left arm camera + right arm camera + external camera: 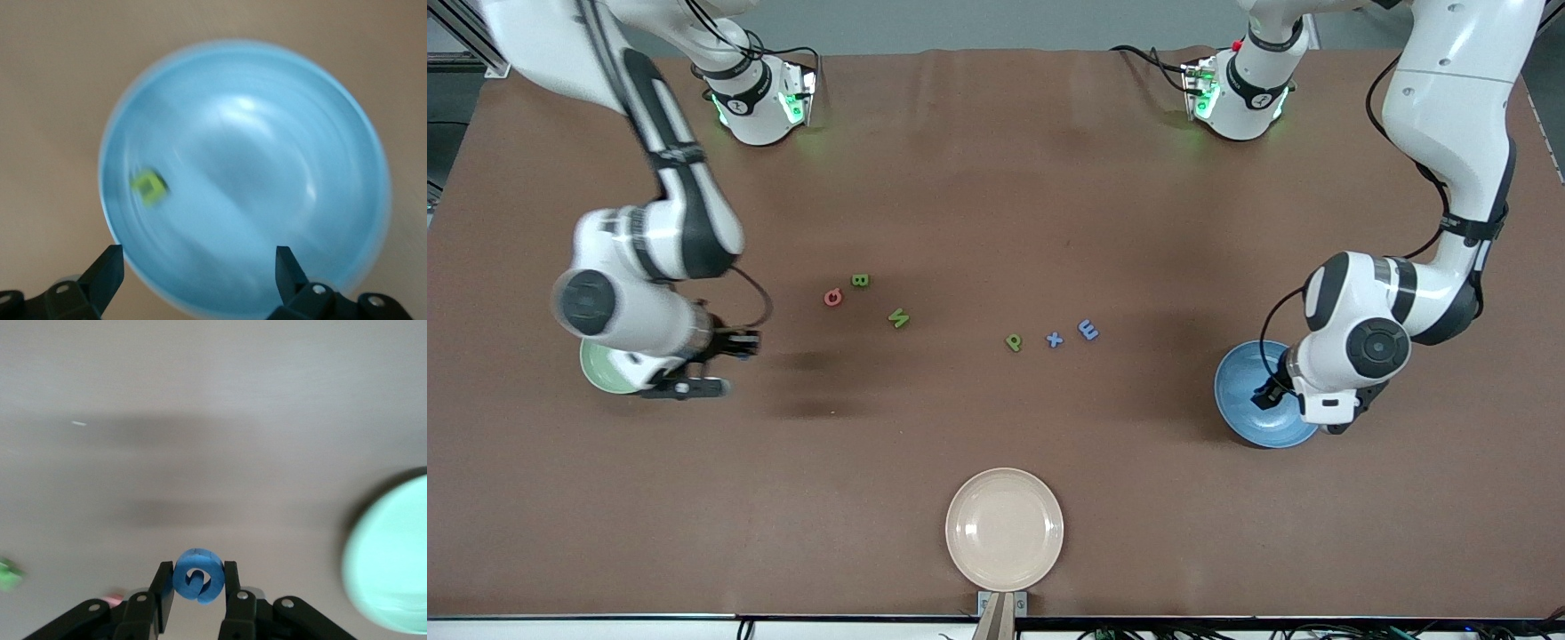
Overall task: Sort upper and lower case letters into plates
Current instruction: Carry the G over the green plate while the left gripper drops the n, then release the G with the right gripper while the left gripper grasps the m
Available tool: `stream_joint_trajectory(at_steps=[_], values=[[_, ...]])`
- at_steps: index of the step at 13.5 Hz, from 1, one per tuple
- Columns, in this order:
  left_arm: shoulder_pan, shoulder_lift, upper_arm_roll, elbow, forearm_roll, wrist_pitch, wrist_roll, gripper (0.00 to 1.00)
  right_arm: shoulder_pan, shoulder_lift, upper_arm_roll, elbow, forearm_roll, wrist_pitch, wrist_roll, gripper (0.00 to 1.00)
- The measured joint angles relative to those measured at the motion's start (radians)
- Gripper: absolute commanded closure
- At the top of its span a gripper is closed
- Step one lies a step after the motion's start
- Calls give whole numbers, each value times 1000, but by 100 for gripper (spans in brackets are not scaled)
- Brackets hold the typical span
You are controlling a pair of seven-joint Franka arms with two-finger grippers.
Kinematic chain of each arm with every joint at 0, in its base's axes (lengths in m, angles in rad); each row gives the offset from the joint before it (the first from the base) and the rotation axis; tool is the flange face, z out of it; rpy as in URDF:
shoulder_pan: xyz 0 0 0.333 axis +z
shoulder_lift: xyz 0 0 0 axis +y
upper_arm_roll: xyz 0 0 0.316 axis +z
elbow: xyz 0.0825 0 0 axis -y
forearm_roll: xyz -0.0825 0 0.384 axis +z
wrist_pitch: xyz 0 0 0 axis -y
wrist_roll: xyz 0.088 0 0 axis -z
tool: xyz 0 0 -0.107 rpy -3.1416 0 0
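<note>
Fingers (167, 590) of right gripper (198, 593) pinch upright blue letter (197, 575).

High front camera faces both arms; wrist cameras look down near the plates (1263, 418).

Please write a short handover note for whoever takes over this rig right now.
Left pincer: open over the blue plate, where a green letter lies.
Right pincer: shut on a blue letter, in the air beside the green plate.
Mid-table: red letter, green B, green letter, green P, blue X, blue E.
Cream plate: nearest the front camera.
Done: one letter plated. Left: seven.
</note>
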Motion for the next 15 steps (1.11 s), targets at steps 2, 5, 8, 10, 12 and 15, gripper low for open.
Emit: stream_joint_trajectory(at_steps=[2,5,8,10,12,15], values=[[-12,-9,-104,-1,0,-19,-129,1,-140,-25,-3,-46,-37,17,-161,74],[-78,-6,-167,-23,0,-1,-248,1,-284,-20,-2,-131,-56,164,-351,74],[-159,16,-169,-64,2,140,-386,6,-344,4,-1,-227,-56,330,-432,73],[-207,47,-167,-89,12,234,-455,11,-346,38,3,-255,-57,392,-433,72],[-234,78,-166,-94,67,295,-524,17,-346,72,8,-262,-57,419,-433,72],[-251,107,-166,-94,140,313,-595,29,-346,104,8,-263,-57,435,-433,69]])
